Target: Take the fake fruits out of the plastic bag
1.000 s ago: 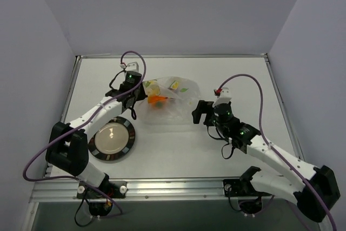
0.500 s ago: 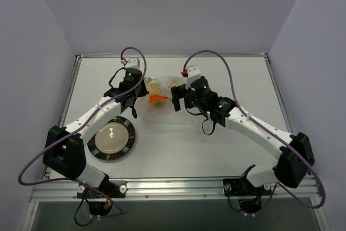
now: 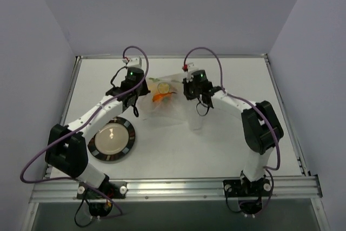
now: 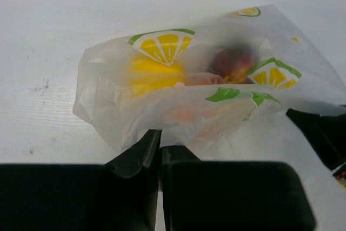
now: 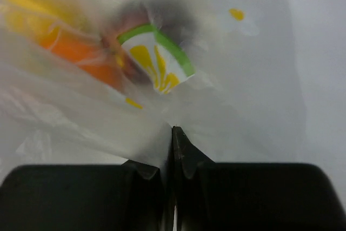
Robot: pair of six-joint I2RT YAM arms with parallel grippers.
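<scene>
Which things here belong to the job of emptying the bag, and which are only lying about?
Belong to the job:
- clear wrinkly plastic bag
- glossy yellow lemon-like toy fruit
- orange toy fruit
- dark red round toy fruit
- left gripper and right gripper, both shut on the bag's film

Only lying about:
- round black-rimmed plate, beside the left arm, apart from the bag

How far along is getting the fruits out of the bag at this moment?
Done: only the grasps. The left gripper and right gripper are each shut on the film of the plastic bag. In hand: that two-sided pinch, which may serve to open or lift it. Left: all the removal. The yellow fruit, dark red fruit and orange fruit lie inside.
</scene>
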